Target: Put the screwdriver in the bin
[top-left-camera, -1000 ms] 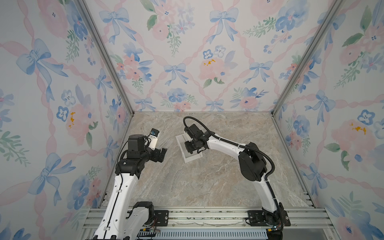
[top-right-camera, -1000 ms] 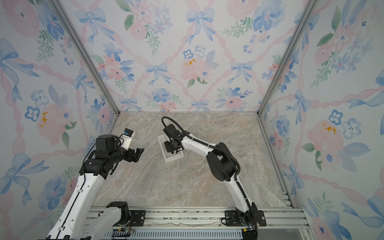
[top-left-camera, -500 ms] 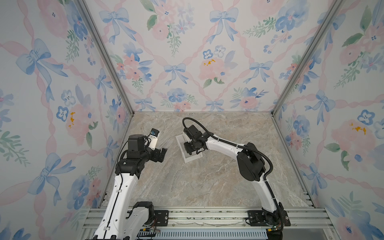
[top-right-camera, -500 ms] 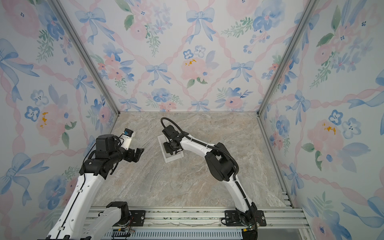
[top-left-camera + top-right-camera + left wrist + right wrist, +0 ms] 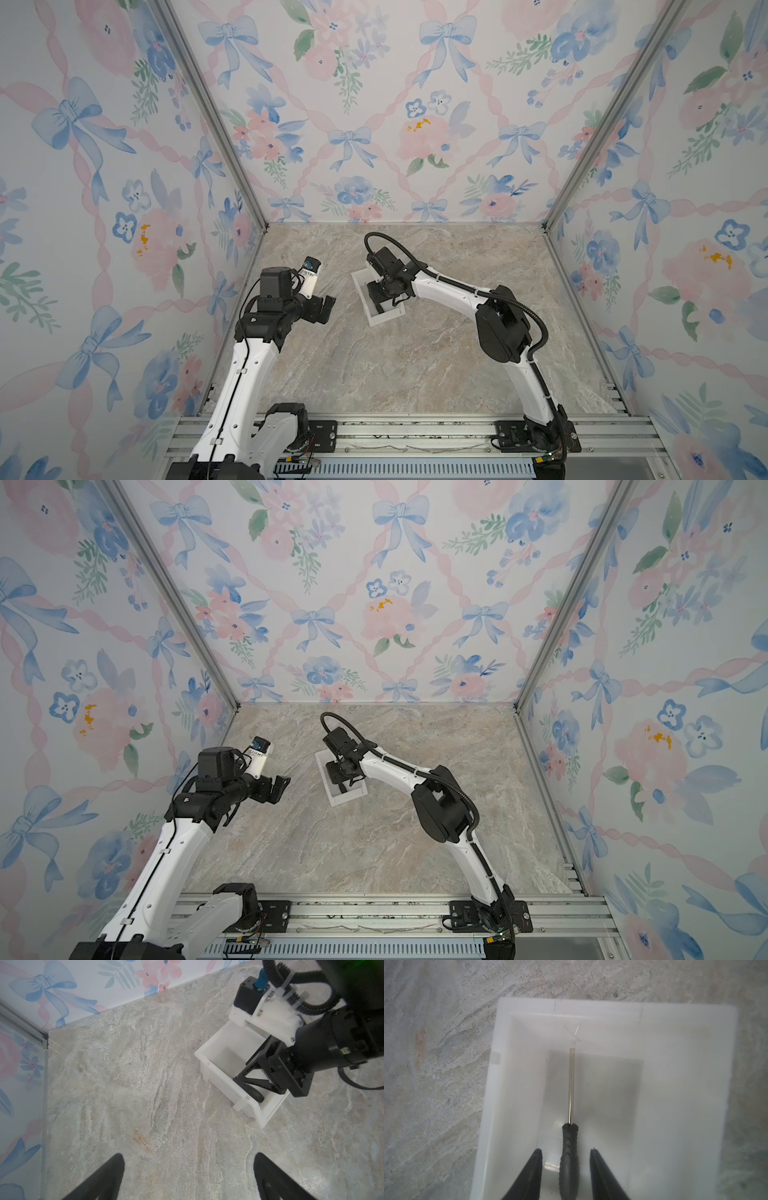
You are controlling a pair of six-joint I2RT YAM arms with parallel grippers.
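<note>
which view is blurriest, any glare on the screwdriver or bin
Right wrist view, blurriest: the small white plastic bin looks hazy, the right claw soft-edged, a bright streak along the grey shaft of the slim black-handled screwdriver. Left wrist view: the left claw is a blurred dark silhouette. Both top views: sharp, evenly lit.

Right pincer (image 5: pixel 242 1071) in white bin (image 5: pixel 220 1084) over screwdriver (image 5: pixel 257 1096); left pincer (image 5: pixel 188 1155) spread, well apart.
</note>
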